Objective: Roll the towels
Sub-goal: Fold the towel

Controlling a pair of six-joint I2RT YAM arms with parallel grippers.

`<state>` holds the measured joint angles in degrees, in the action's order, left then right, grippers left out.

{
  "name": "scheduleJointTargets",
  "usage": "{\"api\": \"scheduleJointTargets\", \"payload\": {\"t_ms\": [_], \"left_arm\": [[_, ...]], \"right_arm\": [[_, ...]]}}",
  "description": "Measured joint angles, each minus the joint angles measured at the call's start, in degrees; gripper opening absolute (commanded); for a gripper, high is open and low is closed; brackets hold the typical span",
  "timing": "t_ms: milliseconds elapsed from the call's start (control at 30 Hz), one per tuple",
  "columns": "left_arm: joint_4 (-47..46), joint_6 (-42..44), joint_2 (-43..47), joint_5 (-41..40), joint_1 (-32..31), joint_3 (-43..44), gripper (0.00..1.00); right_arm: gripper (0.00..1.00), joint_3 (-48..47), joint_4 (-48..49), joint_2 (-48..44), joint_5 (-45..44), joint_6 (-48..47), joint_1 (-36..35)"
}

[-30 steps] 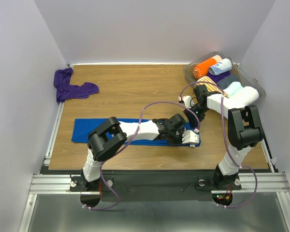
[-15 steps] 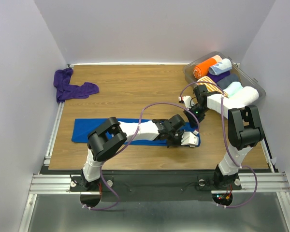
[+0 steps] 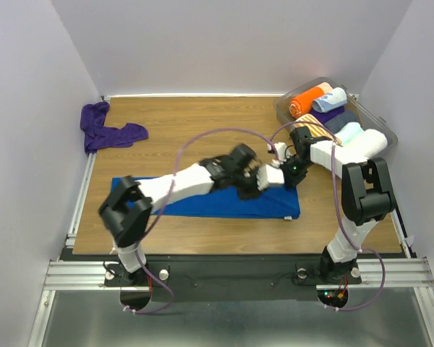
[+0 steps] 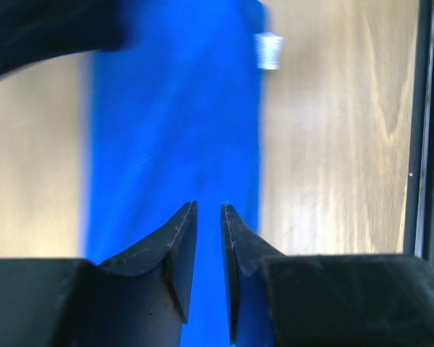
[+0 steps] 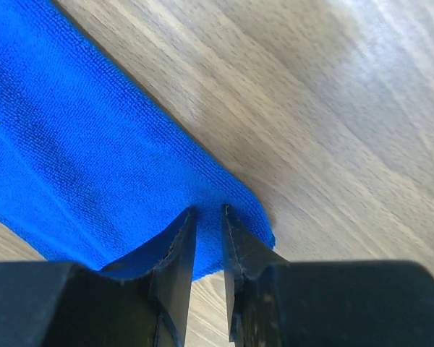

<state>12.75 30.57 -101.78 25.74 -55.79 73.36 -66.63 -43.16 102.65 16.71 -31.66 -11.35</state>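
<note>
**Both grippers at blue towel's right end, roll not started**

The blue towel [image 3: 224, 206] lies flat as a long strip on the near half of the table [image 3: 202, 137], with no turn in it yet. The purple towel [image 3: 108, 131] sits crumpled at the far left corner, well apart from both arms.

The left gripper [image 4: 208, 206] hovers over the strip near its right end, jaws a narrow slit apart with nothing between them. The right gripper [image 5: 210, 210] is at the far right corner, jaws also a slit apart. Cloth shows through the gap, but I cannot tell if the tips touch it.

The likely step is grabbing the right short edge to start the roll. Both grippers look bunched at the far side, so one should probably go to each corner. Pinch shallow, lift low, and fold the edge over evenly leftward. The first turn should be tight and square, or the roll may go cone-shaped.
</note>
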Motion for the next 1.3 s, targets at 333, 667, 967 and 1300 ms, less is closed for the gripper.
{"api": "scheduleJointTargets", "payload": {"t_ms": [333,667,967,1300], "left_arm": [[6.3,-1.7,20.7,-2.2,26.1,-11.3,0.31],[9.4,1.9,22.1,-6.2,18.1,-18.7,0.34],[-0.5,0.4,10.1,-8.7,1.8,-17.8,0.33],[-4.7,0.3,1.9,-10.2,-4.1,-10.5,0.4]], "right_arm": [[0.26,0.2,-0.3,-5.4,0.0,-0.4,0.0],[0.22,1.2,-0.5,-0.1,0.2,0.2,0.0],[0.22,-0.1,-1.6,1.0,0.0,1.6,0.0],[0.22,-0.1,-1.6,1.0,-0.1,1.7,0.0]]}}
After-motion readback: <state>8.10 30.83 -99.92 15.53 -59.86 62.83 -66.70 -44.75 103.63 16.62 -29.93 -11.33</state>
